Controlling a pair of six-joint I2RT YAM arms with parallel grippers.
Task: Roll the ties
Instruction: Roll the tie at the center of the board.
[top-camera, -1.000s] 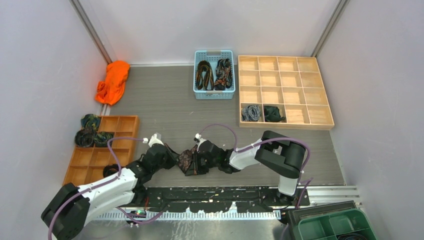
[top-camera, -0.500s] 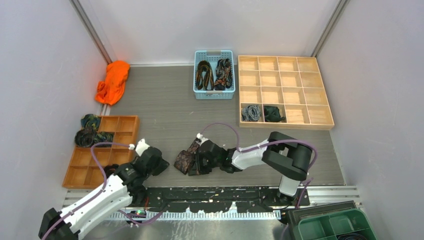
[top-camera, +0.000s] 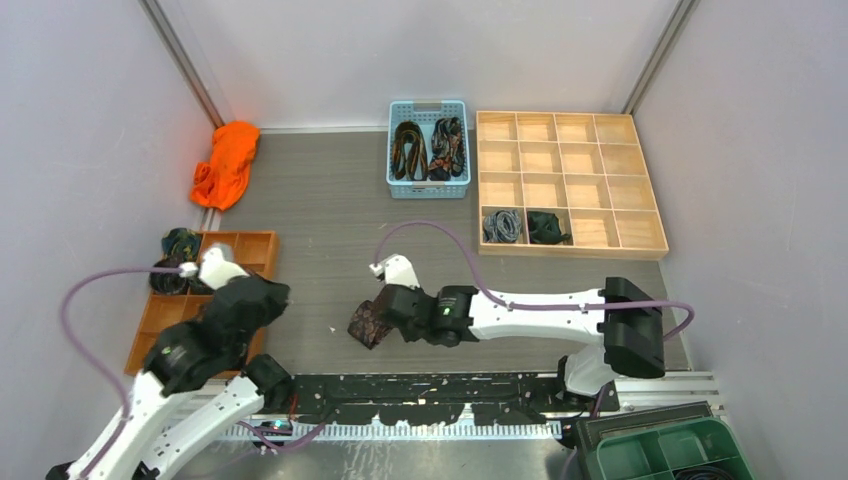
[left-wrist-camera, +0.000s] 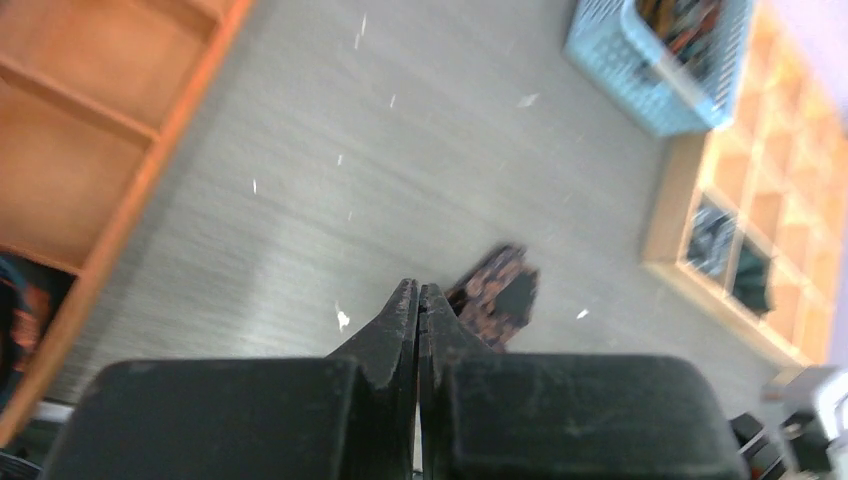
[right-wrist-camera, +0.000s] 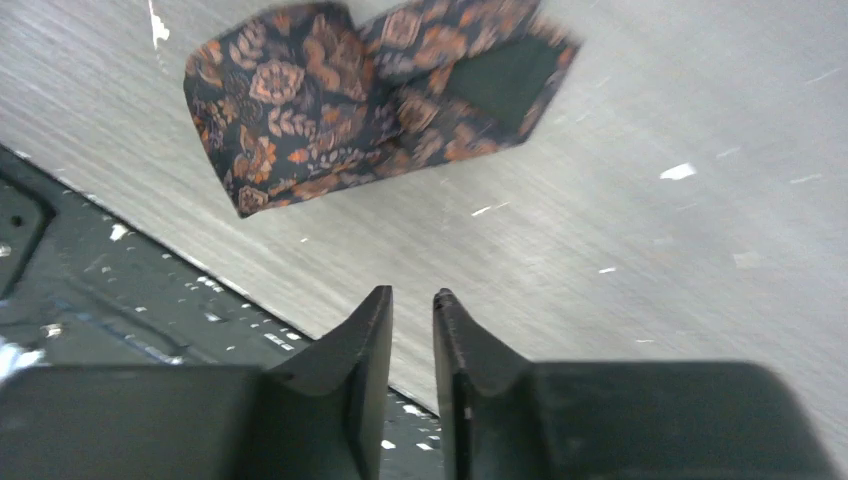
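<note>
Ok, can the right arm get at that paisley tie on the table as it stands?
Probably yes. The right gripper sits just short of the paisley tie, only bare table between them, nothing lying on it. Its jaws are barely apart, so they'd need opening wider first.

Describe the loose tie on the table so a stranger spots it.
On the grey table, look near the front edge, beside the right gripper. The folded tie lies alone there, dark with orange-brown paisley; the other ties sit in the basket and trays.
</note>
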